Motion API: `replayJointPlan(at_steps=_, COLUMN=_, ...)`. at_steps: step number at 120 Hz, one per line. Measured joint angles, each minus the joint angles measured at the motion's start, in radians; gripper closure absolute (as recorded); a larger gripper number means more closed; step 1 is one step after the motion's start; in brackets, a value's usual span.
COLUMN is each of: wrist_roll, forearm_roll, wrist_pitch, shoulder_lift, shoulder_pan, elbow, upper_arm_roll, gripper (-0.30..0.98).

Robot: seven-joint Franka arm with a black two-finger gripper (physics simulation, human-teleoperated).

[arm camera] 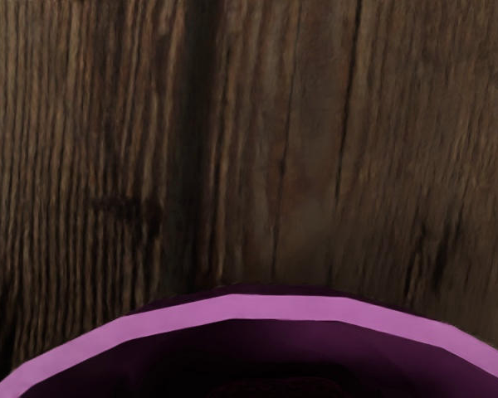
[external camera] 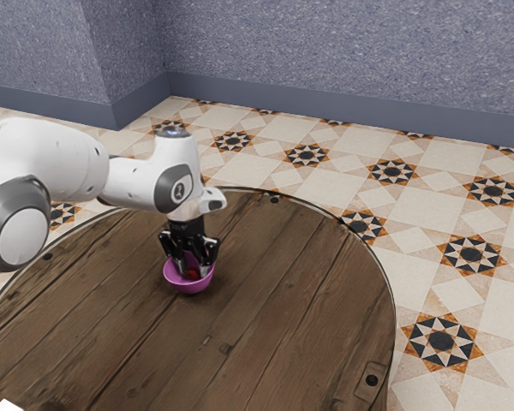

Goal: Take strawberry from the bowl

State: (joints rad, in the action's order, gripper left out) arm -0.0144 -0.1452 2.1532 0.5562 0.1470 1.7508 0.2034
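My gripper (external camera: pixel 193 271) reaches down into the pink bowl (external camera: pixel 188 287), its two fingers standing apart. Low in the bowl, between the fingertips, is the red strawberry (external camera: pixel 193 274), partly hidden by them; no firm hold from both sides can be made out. The wrist view has the near arc of the bowl's rim (arm camera: pixel 286 308) along its lower edge, with a dark, faintly reddish shape (arm camera: pixel 278 387) inside that is probably the strawberry.
The bowl stands on a round wooden table (external camera: pixel 283 291) with a thin metal edge. A small white object (external camera: pixel 7 406) is at the exterior view's lower left. Patterned floor tiles (external camera: pixel 428 282) and blue-grey walls (external camera: pixel 343 60) lie beyond the table.
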Motion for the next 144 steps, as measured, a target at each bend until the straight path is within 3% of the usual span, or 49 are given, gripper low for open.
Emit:
replayJointPlan(at_steps=16, wrist_roll=0.006, forearm_roll=-0.001, wrist_pitch=-0.007, shoulder_lift=0.003, shoulder_pan=0.000, elbow=-0.003, upper_arm_roll=0.000, gripper=0.26)
replayJointPlan(at_steps=45, wrist_roll=-0.002, forearm_roll=-0.002, wrist_pitch=0.001, shoulder_lift=-0.004, shoulder_pan=-0.001, elbow=-0.004, upper_arm_roll=0.000, gripper=0.46)
replayJointPlan(at_steps=70, wrist_roll=-0.005, forearm_roll=0.005, wrist_pitch=0.013, shoulder_lift=-0.056, shoulder_pan=0.009, elbow=0.010, upper_arm_roll=0.000, gripper=0.49)
replayJointPlan(at_steps=99, wrist_roll=-0.015, forearm_roll=0.013, wrist_pitch=0.010, shoulder_lift=-0.133, shoulder_pan=0.087, elbow=0.016, upper_arm_roll=0.000, gripper=0.53)
replayJointPlan(at_steps=133, wrist_roll=-0.038, forearm_roll=0.016, wrist_pitch=0.016, shoulder_lift=-0.066, shoulder_pan=0.129, elbow=-0.011, upper_arm_roll=-0.057, gripper=0.56)
replayJointPlan(at_steps=144, wrist_roll=-0.043, forearm_roll=0.016, wrist_pitch=0.018, shoulder_lift=-0.059, shoulder_pan=0.129, elbow=-0.012, upper_arm_roll=-0.065, gripper=0.43)
